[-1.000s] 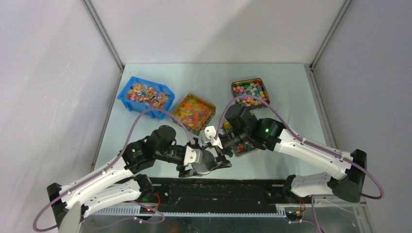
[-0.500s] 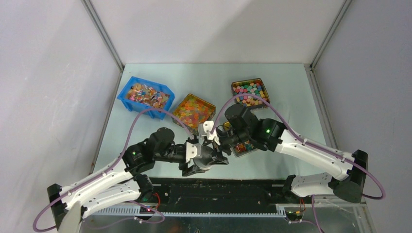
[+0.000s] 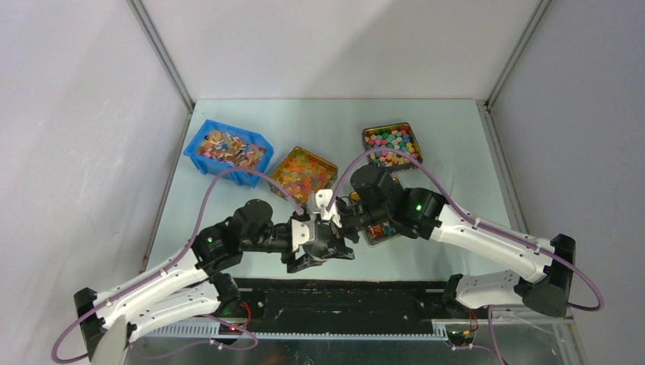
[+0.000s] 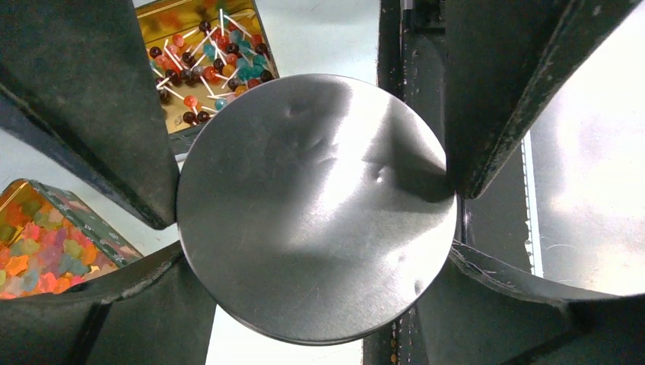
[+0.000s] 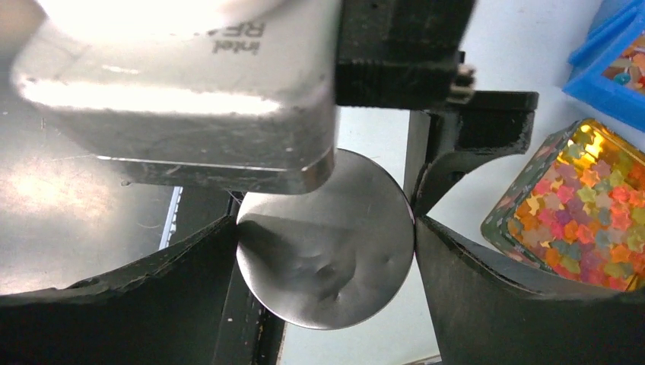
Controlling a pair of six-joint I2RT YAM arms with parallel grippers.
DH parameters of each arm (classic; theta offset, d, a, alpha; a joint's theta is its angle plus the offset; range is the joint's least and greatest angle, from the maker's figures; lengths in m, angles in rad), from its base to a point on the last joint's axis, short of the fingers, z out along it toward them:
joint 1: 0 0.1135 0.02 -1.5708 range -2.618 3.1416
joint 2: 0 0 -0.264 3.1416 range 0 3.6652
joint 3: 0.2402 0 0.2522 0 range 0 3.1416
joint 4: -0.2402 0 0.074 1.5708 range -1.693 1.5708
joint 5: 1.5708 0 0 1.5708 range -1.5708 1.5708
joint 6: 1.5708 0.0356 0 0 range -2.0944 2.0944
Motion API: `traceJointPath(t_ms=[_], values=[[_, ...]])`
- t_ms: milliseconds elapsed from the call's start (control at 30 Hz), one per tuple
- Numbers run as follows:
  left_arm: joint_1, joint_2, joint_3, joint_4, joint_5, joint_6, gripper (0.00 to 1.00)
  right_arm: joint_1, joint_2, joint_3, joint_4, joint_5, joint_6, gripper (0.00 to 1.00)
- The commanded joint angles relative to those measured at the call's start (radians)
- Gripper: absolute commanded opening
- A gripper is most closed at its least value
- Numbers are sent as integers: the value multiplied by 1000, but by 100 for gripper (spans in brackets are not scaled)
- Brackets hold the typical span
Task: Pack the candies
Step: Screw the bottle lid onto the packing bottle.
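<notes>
A round silver tin [image 3: 322, 245] hangs above the table's near edge, held between both arms. My left gripper [image 3: 310, 249] is shut on its rim from the left; in the left wrist view its fingers [image 4: 152, 304] press the tin [image 4: 316, 209] on both sides. My right gripper [image 3: 337, 228] is opening around the same tin [image 5: 327, 262] from the right, and both its fingers [image 5: 471, 289] touch the rim. The candies [image 4: 209, 57], small sweets on white sticks, lie in a gold tin [image 3: 382, 230] that is mostly hidden under the right arm.
A blue bin [image 3: 228, 150] of wrapped sweets stands at the back left. A gold tin of star gummies [image 3: 304, 173] sits just behind the grippers, and another tin of pastel sweets [image 3: 391, 144] is further back. The black rail [image 3: 342, 293] runs along the near edge.
Both grippers and the round tin have shifted slightly away from the near edge. The right gripper has opened a little around the tin.
</notes>
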Motion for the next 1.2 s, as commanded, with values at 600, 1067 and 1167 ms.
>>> traceJointPath(t_ms=[600, 1067, 1167], values=[[5, 2, 67, 133, 107, 26, 34, -7, -5, 8, -109, -63, -128, 75], [5, -2, 40, 285, -193, -133, 33, 95, 40, 7, 18, 287, 132, 73], [5, 1, 40, 303, -221, -149, 31, 109, 51, 7, 44, 329, 179, 73]])
